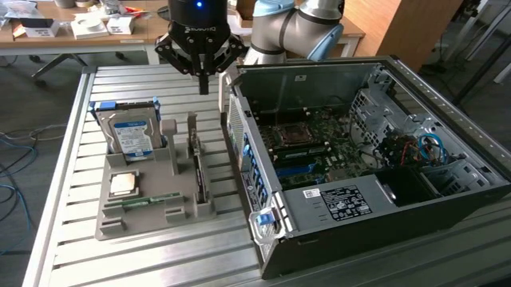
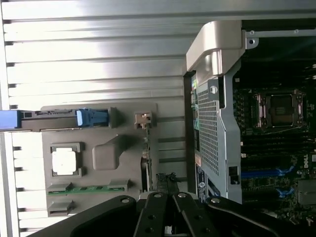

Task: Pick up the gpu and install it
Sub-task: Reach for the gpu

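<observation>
Nearest me, on the slatted table point(image 1: 160, 263), sits the grey holder point(image 1: 112, 224). On its side toward the exterior view's right, the gpu point(image 1: 198, 167) stands on edge in its slot. Above and behind it, my end effector point(image 1: 203, 84) points straight down, fingers pinched together, empty. Rightward, the computer case point(image 1: 359, 197) lies open.

arm point(image 1: 276, 30): silver-grey, pale-blue joint caps | end effector point(image 1: 203, 88): black, blue light, white lettering
</observation>
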`<state>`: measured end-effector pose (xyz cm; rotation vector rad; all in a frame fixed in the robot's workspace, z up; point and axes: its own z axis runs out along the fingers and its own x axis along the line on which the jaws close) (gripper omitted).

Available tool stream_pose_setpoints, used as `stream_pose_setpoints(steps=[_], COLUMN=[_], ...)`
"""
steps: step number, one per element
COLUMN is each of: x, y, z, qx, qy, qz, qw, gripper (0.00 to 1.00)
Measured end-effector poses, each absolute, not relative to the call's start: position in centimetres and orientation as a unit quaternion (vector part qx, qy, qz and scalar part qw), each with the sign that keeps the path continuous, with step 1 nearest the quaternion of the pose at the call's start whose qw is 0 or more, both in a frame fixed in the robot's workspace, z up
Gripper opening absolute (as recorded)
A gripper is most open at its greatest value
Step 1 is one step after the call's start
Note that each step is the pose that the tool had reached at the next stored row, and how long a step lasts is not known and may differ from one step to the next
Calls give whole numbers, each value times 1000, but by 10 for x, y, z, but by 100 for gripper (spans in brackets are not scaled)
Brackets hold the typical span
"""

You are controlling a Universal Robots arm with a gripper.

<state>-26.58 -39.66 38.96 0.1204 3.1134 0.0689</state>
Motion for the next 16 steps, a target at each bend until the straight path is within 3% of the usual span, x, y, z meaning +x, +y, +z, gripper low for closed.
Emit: stream_pose_setpoints(steps=[16], x=[-279], y=[-399], z=[389], qx=[39], qy=[999], qz=[22], qw=[12], gripper=[11])
